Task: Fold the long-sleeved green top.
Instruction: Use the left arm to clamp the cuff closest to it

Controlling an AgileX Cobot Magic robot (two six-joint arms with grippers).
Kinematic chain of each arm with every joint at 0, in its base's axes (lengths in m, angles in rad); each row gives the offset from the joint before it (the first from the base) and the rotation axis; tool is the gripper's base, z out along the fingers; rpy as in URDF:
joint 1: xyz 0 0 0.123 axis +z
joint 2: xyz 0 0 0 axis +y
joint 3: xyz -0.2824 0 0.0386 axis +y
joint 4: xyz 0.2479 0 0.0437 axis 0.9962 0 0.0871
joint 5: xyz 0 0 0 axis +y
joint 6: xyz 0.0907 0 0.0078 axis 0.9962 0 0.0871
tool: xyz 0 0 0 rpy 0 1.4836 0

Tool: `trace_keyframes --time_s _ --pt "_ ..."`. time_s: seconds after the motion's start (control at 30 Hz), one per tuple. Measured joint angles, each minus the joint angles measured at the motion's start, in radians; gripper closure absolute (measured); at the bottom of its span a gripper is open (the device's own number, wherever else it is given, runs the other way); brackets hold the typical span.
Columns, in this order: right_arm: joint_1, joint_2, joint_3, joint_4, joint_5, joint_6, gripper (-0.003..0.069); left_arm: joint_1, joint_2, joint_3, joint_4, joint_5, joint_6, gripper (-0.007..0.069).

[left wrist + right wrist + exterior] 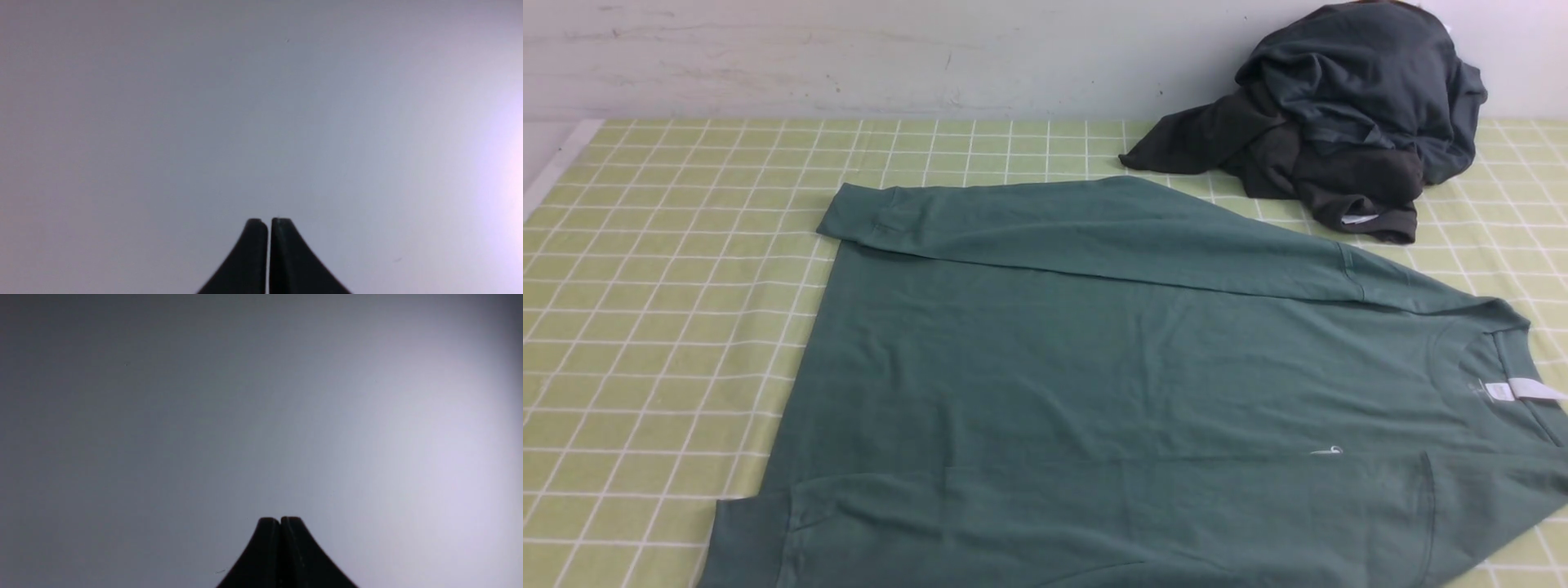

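Observation:
The green long-sleeved top lies flat on the checked cloth, neck to the right with its white label showing. Both sleeves are folded in across the body: one runs along the far edge to a cuff at the left, the other along the near edge to a cuff at the bottom left. Neither arm appears in the front view. My left gripper is shut, its black tips together against a blank pale surface. My right gripper is likewise shut on nothing, facing the same kind of blank surface.
A heap of dark charcoal-grey garments sits at the back right against the white wall. The yellow-green checked tablecloth covers the table, bare to the left of the top; its left edge shows at the far left.

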Motion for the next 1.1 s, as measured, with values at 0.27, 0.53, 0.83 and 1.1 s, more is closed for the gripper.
trace_keyframes --time_s 0.27,0.53,0.83,1.1 --pt "0.019 0.397 -0.230 0.016 0.659 -0.091 0.0673 0.000 0.469 -0.226 -0.014 0.618 0.002 0.0625" --pt "0.146 0.700 -0.210 0.169 1.158 -0.232 0.0673 0.000 0.924 -0.199 -0.281 0.926 0.243 0.0570" --pt "0.240 0.796 -0.197 0.328 1.060 -0.418 0.0673 0.009 1.259 -0.218 -0.339 0.724 0.293 0.0333" --pt "0.248 0.799 -0.196 0.406 1.047 -0.494 0.0673 0.010 1.398 -0.232 -0.350 0.709 0.293 0.0401"
